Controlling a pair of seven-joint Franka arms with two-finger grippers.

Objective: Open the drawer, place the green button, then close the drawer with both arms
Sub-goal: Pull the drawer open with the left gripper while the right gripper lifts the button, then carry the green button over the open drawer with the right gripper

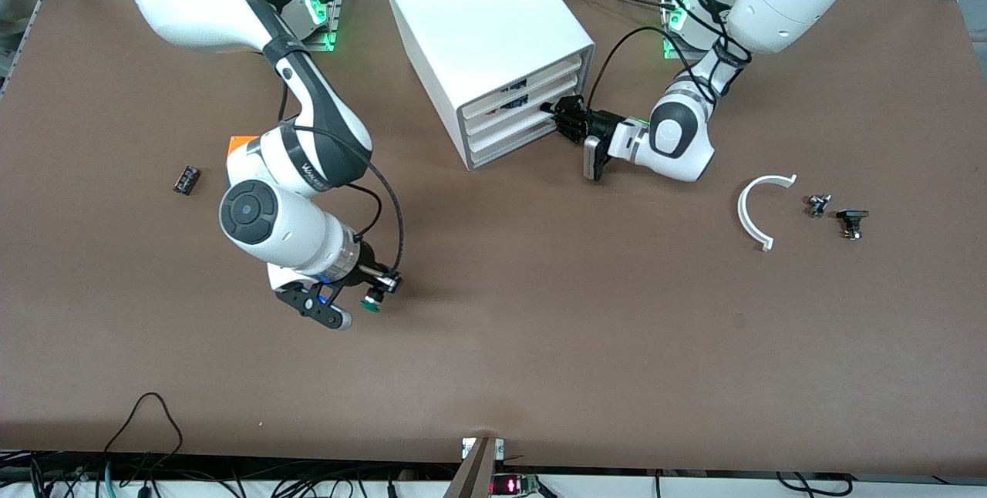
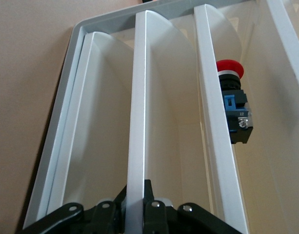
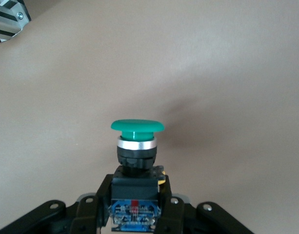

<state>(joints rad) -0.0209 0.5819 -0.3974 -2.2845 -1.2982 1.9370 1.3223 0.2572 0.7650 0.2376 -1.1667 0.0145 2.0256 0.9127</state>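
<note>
The green-capped, black-bodied push button [image 3: 136, 146] is held clenched in the right claw [image 1: 368, 291] above the brown tabletop [image 1: 540, 313], while the white plastic drawer [image 2: 139, 122], barely opened, is gripped at its front by the left claw [image 1: 567, 119], so placing and closing are left.

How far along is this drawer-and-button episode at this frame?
Done: the right gripper is shut on the green button, over open table. In hand: the left gripper grips a drawer front at the white cabinet; the drawer looks barely pulled. Left: open it fully, drop the button in, close it.
</note>
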